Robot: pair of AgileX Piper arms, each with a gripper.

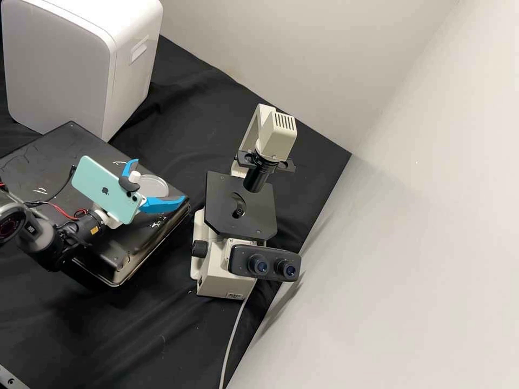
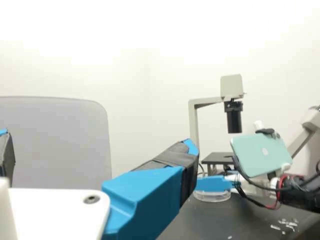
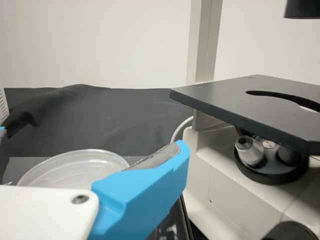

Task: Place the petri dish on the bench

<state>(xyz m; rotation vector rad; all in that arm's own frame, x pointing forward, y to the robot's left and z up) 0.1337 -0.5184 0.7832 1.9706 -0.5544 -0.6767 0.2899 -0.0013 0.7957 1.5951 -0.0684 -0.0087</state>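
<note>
Both spread wide — right gripper [image 1: 158, 188] straddling the petri dish [image 3: 75, 167], left gripper [image 2: 95, 150] holding nothing.

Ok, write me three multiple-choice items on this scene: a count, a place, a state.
1. The microscope has how many eyepieces? A one; B two; C three.
2. The petri dish is: A on the stage; B on the dark tray; C on the white box.
3. The petri dish: A lies level; B stands on edge; C tilts steeply.
Key: B, two lenses sit side by side at the front; B, it rests on the tray beside the microscope; A, its rim runs level in the left wrist view.
</note>
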